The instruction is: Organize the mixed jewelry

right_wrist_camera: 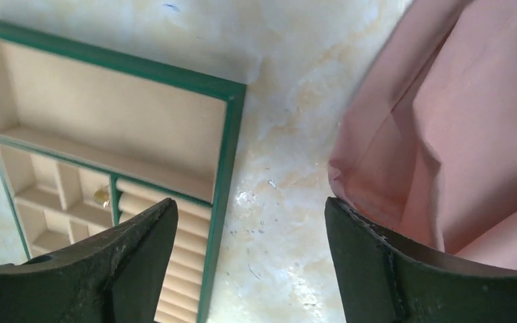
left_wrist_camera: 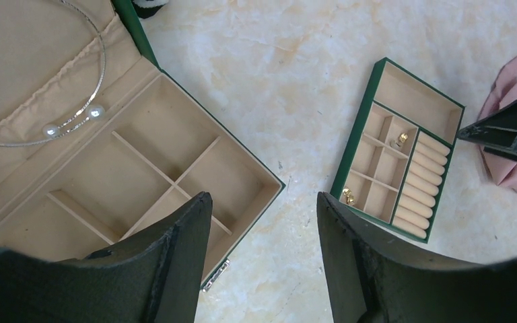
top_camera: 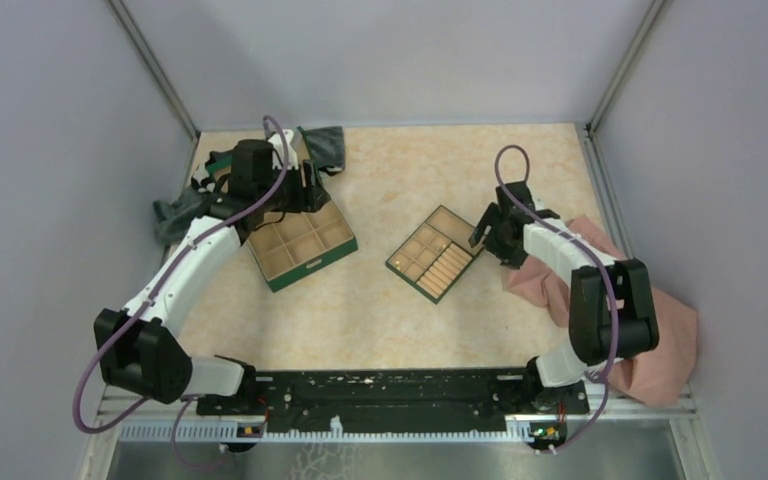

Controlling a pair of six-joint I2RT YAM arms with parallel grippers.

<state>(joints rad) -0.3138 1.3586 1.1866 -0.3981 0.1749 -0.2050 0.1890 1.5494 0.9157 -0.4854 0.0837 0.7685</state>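
A thin silvery wire hoop (left_wrist_camera: 84, 101) with two pearl ends lies on the tan lid lining of the open green box (left_wrist_camera: 175, 155). Small gold earrings (left_wrist_camera: 348, 196) (left_wrist_camera: 400, 140) sit in compartments of the green-rimmed tray (left_wrist_camera: 360, 128); one also shows in the right wrist view (right_wrist_camera: 101, 196). My left gripper (left_wrist_camera: 264, 202) is open and empty, above the box's back right corner. My right gripper (right_wrist_camera: 250, 208) is open and empty, over bare table between the tray (right_wrist_camera: 232, 134) and the pink cloth (right_wrist_camera: 458, 121). In the top view the box (top_camera: 300, 245) is at the left and the tray (top_camera: 436, 253) in the middle.
A pink cloth (top_camera: 650, 320) lies at the right by the right arm. A dark grey cloth (top_camera: 325, 145) lies at the back left, another (top_camera: 175, 215) by the left wall. Grey walls close in three sides.
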